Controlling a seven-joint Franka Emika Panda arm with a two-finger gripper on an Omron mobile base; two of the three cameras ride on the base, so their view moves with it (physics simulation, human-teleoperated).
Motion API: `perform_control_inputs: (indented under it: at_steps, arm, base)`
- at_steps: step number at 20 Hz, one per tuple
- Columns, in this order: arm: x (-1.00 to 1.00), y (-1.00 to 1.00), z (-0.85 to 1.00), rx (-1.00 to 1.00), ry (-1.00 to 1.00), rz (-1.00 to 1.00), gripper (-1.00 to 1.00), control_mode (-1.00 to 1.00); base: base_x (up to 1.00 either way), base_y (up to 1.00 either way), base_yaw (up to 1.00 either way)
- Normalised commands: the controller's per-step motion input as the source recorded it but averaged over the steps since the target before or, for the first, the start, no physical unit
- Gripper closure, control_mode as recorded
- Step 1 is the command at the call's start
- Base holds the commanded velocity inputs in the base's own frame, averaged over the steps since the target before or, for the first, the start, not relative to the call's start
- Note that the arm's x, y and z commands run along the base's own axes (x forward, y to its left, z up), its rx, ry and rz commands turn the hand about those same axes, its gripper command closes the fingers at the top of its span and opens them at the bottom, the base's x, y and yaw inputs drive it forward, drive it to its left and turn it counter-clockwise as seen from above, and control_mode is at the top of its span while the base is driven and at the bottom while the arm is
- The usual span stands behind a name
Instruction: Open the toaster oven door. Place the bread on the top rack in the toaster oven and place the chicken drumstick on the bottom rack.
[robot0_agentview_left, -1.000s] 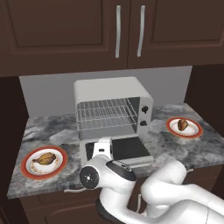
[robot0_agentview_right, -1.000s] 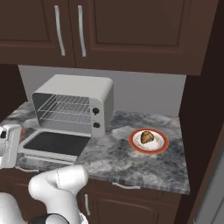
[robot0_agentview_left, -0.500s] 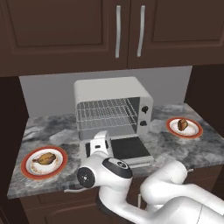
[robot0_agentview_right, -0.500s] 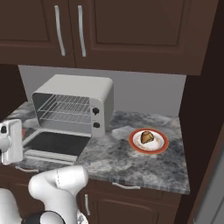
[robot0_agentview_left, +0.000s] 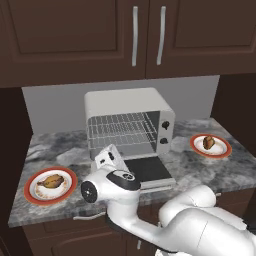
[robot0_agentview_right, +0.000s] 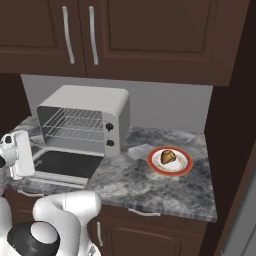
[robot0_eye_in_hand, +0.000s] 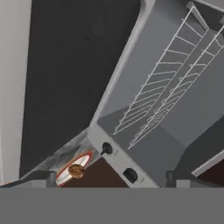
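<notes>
Gripper (robot0_agentview_left: 109, 159) is spread wide with nothing in it, hovering right over the dropped-open toaster oven door (robot0_agentview_left: 148, 170). Door's done, so I reckon food pickup is next: it should lift clear of that door before swinging over. Just behind it the toaster oven (robot0_agentview_left: 129, 121) gapes, top rack (robot0_agentview_left: 120, 123) and bottom rack (robot0_agentview_left: 122, 136) both bare. Off to either side, red-rimmed plates: one (robot0_agentview_left: 51, 185) with what looks like the drumstick, the other (robot0_agentview_left: 210, 145) with a browner lump, probably the bread.

White robot arm bent forward at the elbow, its wrist raised; the gripper (robot0_eye_in_hand: 107, 175) holds nothing, its two dark fingers (robot0_eye_in_hand: 43, 176) spread wide apart
</notes>
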Motion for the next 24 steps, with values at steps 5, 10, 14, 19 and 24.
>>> perform_control_inputs:
  at_steps: [5, 10, 14, 19, 24]
  arm:
    - [0.33, 0.02, 0.02, -0.28, 0.32, 0.00, -1.00, -1.00]
    - [0.34, 0.02, -0.05, -0.28, 0.14, 0.05, -1.00, -1.00]
    - [0.08, 0.09, -0.07, -0.25, 0.06, 0.13, -1.00, -1.00]
    - [0.05, 0.00, -0.01, -0.07, 0.02, 0.11, -1.00, -1.00]
    - [0.14, -0.03, 0.00, 0.00, 0.00, 0.10, -1.00, -1.00]
  base:
    - [0.00, 0.00, 0.00]
    - [0.00, 0.00, 0.00]
    - [0.00, 0.00, 0.00]
    - [0.00, 0.00, 0.00]
    - [0.00, 0.00, 0.00]
